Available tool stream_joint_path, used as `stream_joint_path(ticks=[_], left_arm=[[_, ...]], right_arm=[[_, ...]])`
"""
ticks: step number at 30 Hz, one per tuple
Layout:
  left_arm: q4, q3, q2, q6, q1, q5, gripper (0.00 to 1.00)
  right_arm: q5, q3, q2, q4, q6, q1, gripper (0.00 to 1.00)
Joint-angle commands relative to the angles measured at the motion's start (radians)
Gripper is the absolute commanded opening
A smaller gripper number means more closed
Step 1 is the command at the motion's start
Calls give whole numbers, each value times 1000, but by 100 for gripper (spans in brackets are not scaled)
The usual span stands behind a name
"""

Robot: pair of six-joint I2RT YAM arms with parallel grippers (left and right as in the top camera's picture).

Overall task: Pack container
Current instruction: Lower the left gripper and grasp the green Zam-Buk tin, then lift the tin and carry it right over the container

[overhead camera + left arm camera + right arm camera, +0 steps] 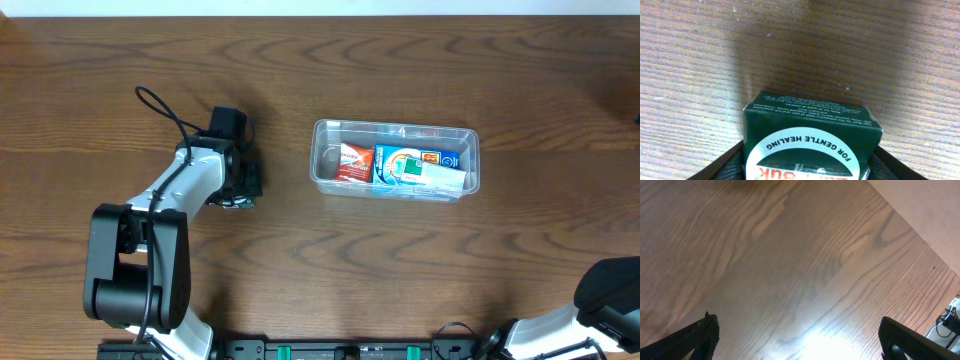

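Observation:
The container (320,170) is a clear plastic tub at the table's middle, holding a red-white packet (352,162) and a blue-white box (418,168). My left gripper (243,186) is to the left of the tub, apart from it, and is shut on a dark green box (810,140) with a white round label reading "FOR GENTLE HEALING". The box fills the space between both fingers in the left wrist view and rests on bare wood. My right gripper (797,340) is open and empty over bare table; only the right arm's base (600,300) shows at the overhead's bottom right.
The wood table (500,260) runs across the whole overhead view. A black cable (160,110) loops from the left arm. The arm mount rail (340,350) lies along the front edge. A pale wall edge (930,210) shows in the right wrist view.

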Motion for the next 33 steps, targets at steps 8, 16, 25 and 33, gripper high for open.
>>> stream_joint_path(ticks=[8,16,25,33], left_arm=[[-14,-4,-65,-2,4,47,56],[-26,-3,-274,-85,2,93,51],[-30,117,-478,-138,-111,112,40],[22,280,-470,-238,-276,78,41]], right_arm=[[5,5,-8,-1,-7,-8,99],[5,5,-8,-1,-6,-8,99],[5,5,-8,-1,-6,-8,99],[5,5,-8,-1,-6,-8,99]])
